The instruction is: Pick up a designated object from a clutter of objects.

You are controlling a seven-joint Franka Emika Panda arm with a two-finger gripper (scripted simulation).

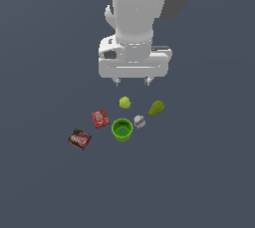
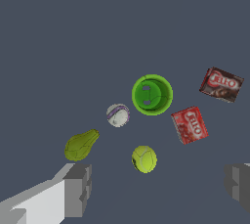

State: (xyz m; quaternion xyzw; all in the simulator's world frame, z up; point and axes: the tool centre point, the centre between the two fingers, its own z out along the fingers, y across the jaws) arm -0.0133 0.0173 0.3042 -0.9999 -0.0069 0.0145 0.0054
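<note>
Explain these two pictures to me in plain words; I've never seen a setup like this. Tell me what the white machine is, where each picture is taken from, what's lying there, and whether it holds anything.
These are simulator renders. The white machine is a robot arm; its gripper hangs open above the items, holding nothing. One picture comes from a camera off the arm, the other from a camera on its wrist looking down between the fingers. On the grey surface lie a red box, a dark brown box, a green cup, a yellow-green ball, a green pear and a small grey-white ball. The red box is what it should pick.
</note>
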